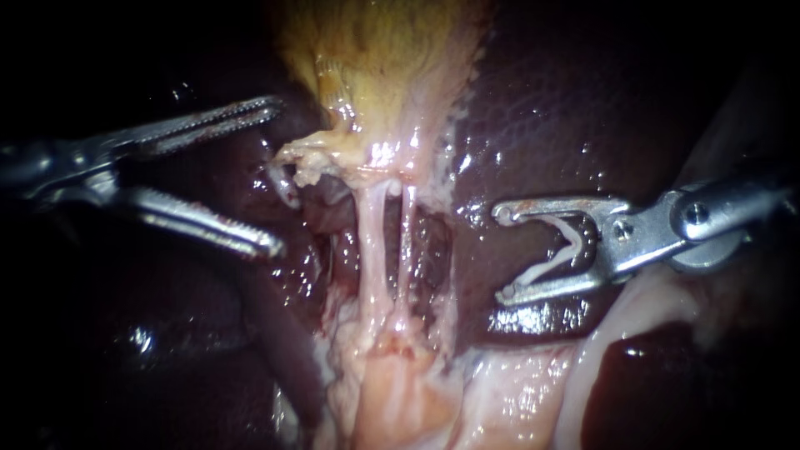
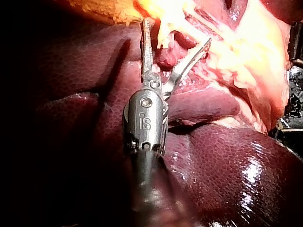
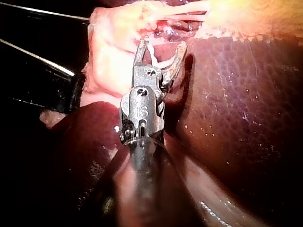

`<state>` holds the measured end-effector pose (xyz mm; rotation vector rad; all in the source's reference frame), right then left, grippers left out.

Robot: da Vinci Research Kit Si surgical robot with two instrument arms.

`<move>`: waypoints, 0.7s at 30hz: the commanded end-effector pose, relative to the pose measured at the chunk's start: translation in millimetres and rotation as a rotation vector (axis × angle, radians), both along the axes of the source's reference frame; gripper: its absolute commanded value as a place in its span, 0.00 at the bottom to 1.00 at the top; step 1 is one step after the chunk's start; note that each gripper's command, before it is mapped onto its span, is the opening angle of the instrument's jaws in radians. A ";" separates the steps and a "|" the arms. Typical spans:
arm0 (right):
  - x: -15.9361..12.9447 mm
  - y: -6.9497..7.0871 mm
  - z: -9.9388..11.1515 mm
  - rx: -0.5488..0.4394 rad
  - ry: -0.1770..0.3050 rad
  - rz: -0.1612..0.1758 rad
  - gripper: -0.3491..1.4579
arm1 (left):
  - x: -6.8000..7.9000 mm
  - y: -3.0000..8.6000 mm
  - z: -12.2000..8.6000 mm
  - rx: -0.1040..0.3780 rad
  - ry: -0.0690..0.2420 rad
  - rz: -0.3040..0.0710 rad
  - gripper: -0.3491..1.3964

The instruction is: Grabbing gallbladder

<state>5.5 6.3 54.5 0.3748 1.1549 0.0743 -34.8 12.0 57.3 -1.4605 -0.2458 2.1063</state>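
The yellowish gallbladder (image 1: 383, 58) hangs at the top centre, and two pale tubes (image 1: 372, 242) (image 1: 408, 237) run down from it to pink tissue. My left instrument (image 1: 277, 177) sits left of the gallbladder's lower end with its toothed jaws wide open, touching nothing. In the left wrist view, its open jaws (image 2: 177, 32) point at the yellow-pink tissue (image 2: 246, 52). My right instrument (image 1: 502, 252) lies over the liver, right of the tubes. Its jaws stand apart and carry a white V-shaped clip (image 1: 562, 250). The right wrist view shows the same jaws (image 3: 162, 44) and clip (image 3: 154, 59).
Dark maroon liver (image 1: 583, 92) surrounds the gallbladder on both sides, wet and shiny. Pale pink fatty tissue (image 1: 400, 392) spreads below the tubes and towards the lower right. In the right wrist view a dark object (image 3: 42, 80) lies beside the pink tissue.
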 end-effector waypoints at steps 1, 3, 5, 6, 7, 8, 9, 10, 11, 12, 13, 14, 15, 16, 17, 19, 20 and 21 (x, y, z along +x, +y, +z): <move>0.0 0.0 0.0 0.000 0.000 0.000 0.47 | -0.2 0.1 0.5 0.001 0.005 0.000 0.77; 0.0 0.0 0.0 0.000 0.000 0.000 0.47 | -0.6 0.5 1.2 0.014 0.013 0.000 0.72; 0.0 0.0 0.0 0.000 0.000 0.000 0.47 | -0.9 0.8 1.7 0.030 0.030 0.003 0.65; 0.0 0.0 0.0 0.000 0.000 0.000 0.47 | -1.0 1.0 2.0 0.033 0.037 0.007 0.61; 0.0 0.0 0.0 0.000 0.000 0.000 0.47 | -1.1 1.2 2.2 0.036 0.044 0.011 0.58; 0.0 0.0 0.0 0.000 0.000 0.000 0.47 | -1.2 1.3 2.5 0.044 0.048 0.016 0.52; 0.0 0.0 0.0 0.000 0.000 0.000 0.47 | -1.2 1.4 2.7 0.052 0.052 0.020 0.48; 0.0 0.0 0.0 0.000 0.000 0.000 0.47 | -1.2 1.5 2.9 0.065 0.052 0.021 0.46; 0.0 0.0 0.0 0.000 0.000 0.000 0.47 | -1.2 1.5 3.2 0.071 0.052 0.022 0.44; 0.0 0.0 0.0 0.000 0.000 0.000 0.47 | -1.1 1.5 3.4 0.077 0.056 0.023 0.43; 0.0 0.0 0.0 0.000 0.000 0.000 0.47 | -1.1 1.5 3.5 0.077 0.056 0.023 0.42; 0.0 0.0 0.0 0.000 0.000 0.000 0.47 | -1.1 1.4 3.7 0.082 0.057 0.022 0.40; 0.0 0.0 0.0 0.000 0.000 0.000 0.47 | -1.1 1.4 3.8 0.084 0.058 0.026 0.40; 0.0 0.0 0.0 0.000 0.000 0.000 0.47 | -1.0 1.4 3.9 0.084 0.056 0.029 0.40; 0.0 0.0 0.0 0.000 0.000 0.000 0.47 | -1.0 1.4 3.9 0.090 0.057 0.028 0.39; 0.0 0.0 0.0 0.000 0.000 0.000 0.47 | -0.9 1.4 3.8 0.092 0.061 0.032 0.36; 0.0 0.0 0.0 0.000 0.000 0.000 0.47 | -0.8 1.4 3.8 0.097 0.060 0.029 0.31; 0.0 0.0 0.0 0.000 0.000 0.000 0.47 | -0.7 1.4 3.8 0.109 0.060 0.026 0.23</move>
